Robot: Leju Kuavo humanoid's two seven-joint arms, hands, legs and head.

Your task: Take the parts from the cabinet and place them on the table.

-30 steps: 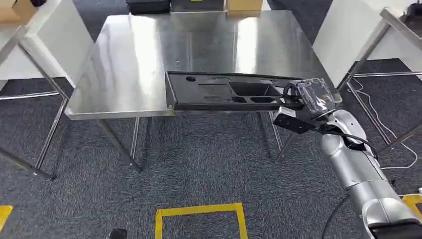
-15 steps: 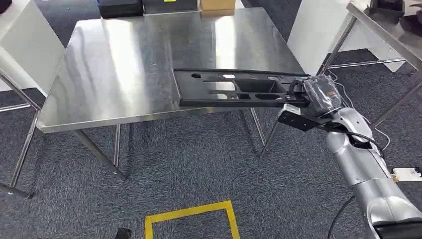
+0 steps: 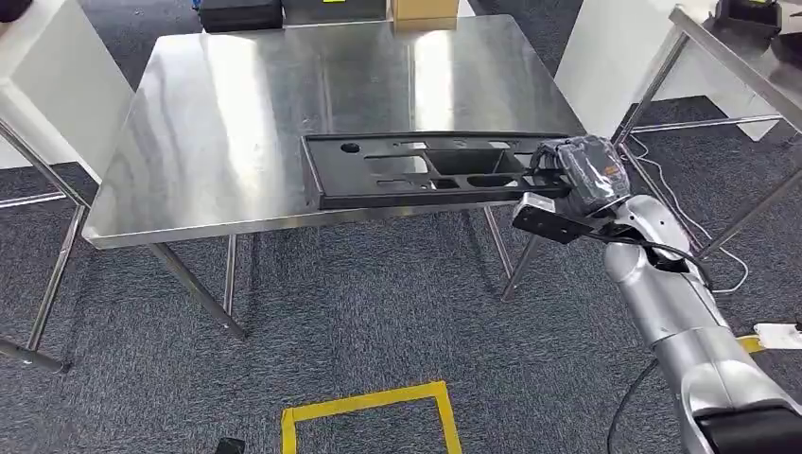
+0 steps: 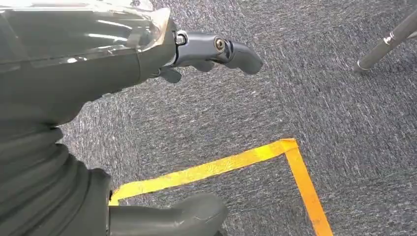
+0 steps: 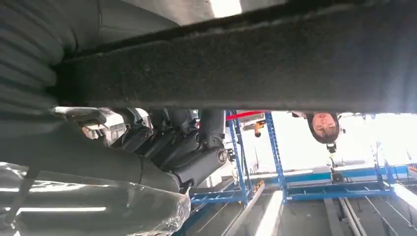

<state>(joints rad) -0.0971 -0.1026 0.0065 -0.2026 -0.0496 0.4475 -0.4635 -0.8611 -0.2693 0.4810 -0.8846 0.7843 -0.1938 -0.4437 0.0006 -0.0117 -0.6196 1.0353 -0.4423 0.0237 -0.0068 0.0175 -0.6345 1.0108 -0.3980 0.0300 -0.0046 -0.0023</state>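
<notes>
part within right hand fingers

Right arm: silver, jointed, enters from the lower right and reaches up and left toward the near right part of the scene. Right hand, wrapped in clear plastic film, grips the right end of a long black moulded plastic panel with cut-outs; in the right wrist view its dark fingers curl against the panel's edge.

Left hand hangs low over the floor, grey thumb and dark fingers apart, holding nothing.
</notes>
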